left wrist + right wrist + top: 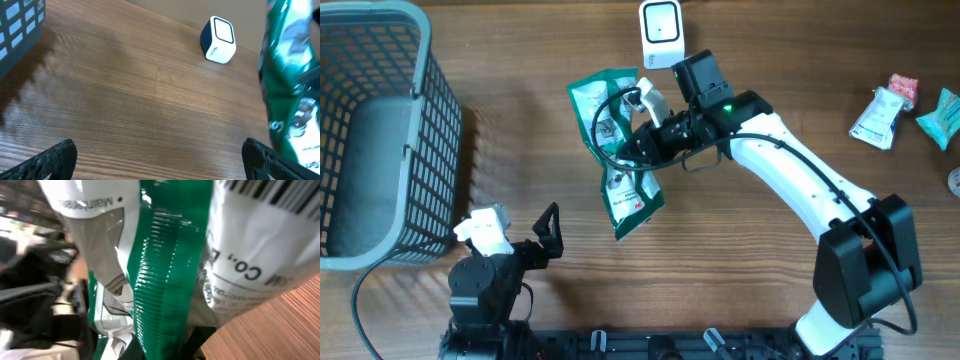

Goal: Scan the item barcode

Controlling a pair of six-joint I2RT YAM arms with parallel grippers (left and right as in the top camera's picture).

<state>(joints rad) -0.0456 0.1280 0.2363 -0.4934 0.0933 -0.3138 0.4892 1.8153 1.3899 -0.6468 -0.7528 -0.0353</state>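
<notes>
Counted from overhead: one green-and-white pouch (605, 100), one white barcode scanner (661, 33), one grey wire basket (438, 150) at the left edge, three small packets (876, 118) loose at the far right, two sets of jaws. Pouch near the middle of the wooden surface (520, 130), just below the scanner and apart from it, crumpled, upper end toward the scanner, lower end toward the arm bases. Pinched at mid-length by the right jaws, pressed together on the film. Lifted off the wood. Spread wide beside the basket, well apart from the pouch and gripping nothing: the left jaws. Only in the right wrist view: a black-and-white barcode (280, 195) on a white panel of the pouch, and a ribbed green seam (165, 265), both very close to the lens, with the jaws mostly hidden behind the film. Only in the left wrist view: black fingertips (50, 160) at both bottom corners with bare wood between, and the pouch as a green strip along the right edge.
</notes>
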